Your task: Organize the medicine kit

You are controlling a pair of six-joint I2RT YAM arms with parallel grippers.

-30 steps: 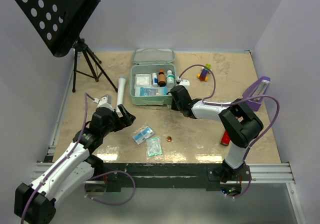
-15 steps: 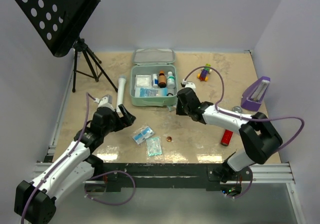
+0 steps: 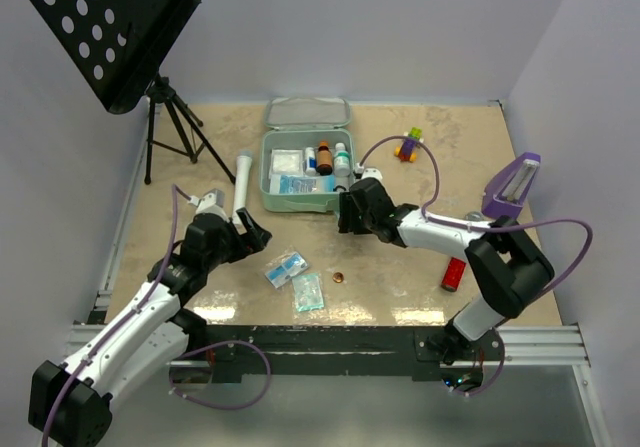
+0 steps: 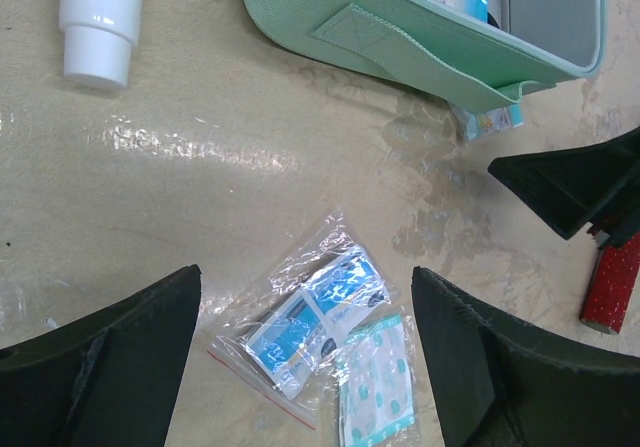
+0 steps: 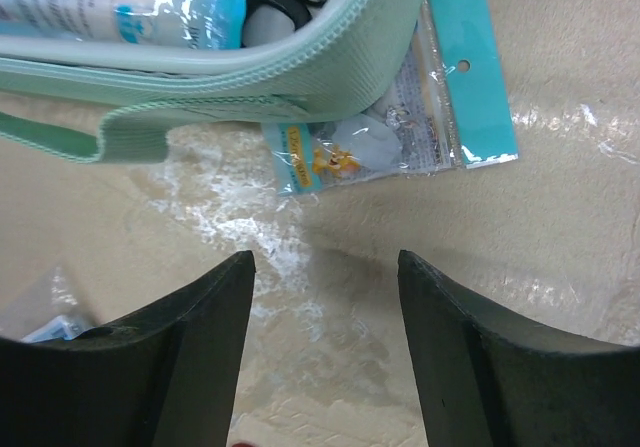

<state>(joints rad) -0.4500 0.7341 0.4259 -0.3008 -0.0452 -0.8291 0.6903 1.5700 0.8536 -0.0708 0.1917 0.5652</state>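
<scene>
Medicine kit (image 3: 300, 203) lay open at mid-table. Nearest, left gripper (image 4: 305, 277) gaped wide, empty, just short of bagged sachets (image 4: 300, 332). Right gripper (image 5: 325, 257) was spread, empty, at kit's front corner. Carded packet (image 5: 440, 87) there was partly hidden under kit wall.

The pale mint-green, rounded-square hinged fabric medicine kit (image 3: 300, 205) lies flat and open on the beige tabletop (image 3: 400, 267), to the right of the black tripod (image 3: 175, 132). Its lid is folded back on the far side and its tray is partly filled.
</scene>
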